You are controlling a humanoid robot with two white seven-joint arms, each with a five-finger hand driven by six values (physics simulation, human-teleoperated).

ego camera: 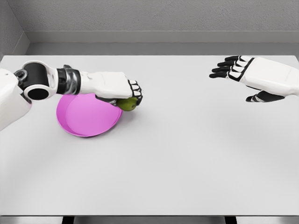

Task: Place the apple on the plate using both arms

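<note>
While gripped by left hand (122, 89), apple (128, 104) at plate (79, 119) rim (right side).

We see a wide white table (187, 158) filling most of the view. Toward 12 o'clock, a grey wall (154, 16) rises behind its far edge.

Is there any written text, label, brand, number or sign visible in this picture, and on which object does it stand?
None: no readable text anywhere.
The pink plate, the green apple in the left hand, the right hand and the table all show plain surfaces.
</note>
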